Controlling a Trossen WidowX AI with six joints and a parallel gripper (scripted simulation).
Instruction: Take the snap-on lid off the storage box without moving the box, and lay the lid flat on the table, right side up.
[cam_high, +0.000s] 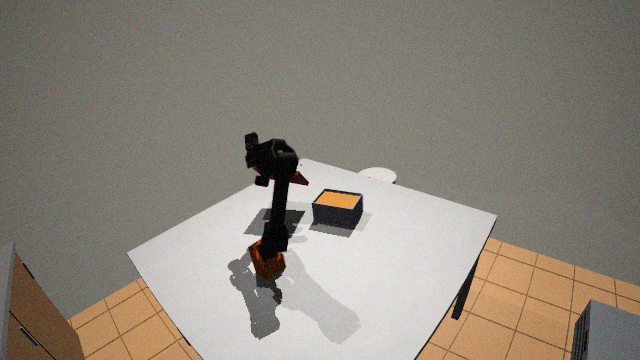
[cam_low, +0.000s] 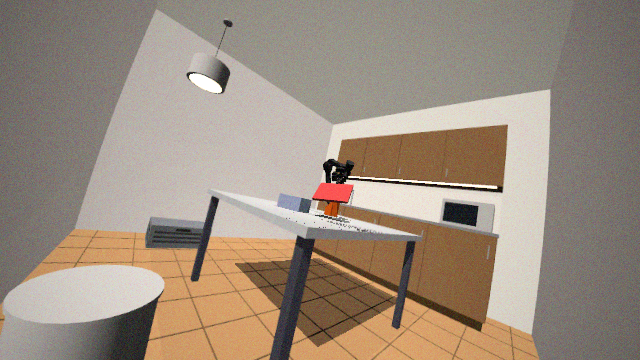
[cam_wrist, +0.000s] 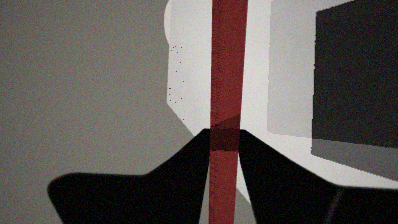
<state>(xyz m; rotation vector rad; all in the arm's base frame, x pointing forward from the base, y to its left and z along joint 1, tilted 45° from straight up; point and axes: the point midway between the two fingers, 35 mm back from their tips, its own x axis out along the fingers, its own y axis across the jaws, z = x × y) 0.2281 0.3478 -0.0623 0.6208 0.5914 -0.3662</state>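
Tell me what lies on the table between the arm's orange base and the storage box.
Only shadow on table between base and storage box, in the top view.

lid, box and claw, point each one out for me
red lid (cam_low: 332, 192), exterior view, middle of its broad face
storage box (cam_high: 337, 213), top view, its dark front wall
claw (cam_wrist: 225, 139), wrist view, midway between the fingertips, shut on the lid's edge
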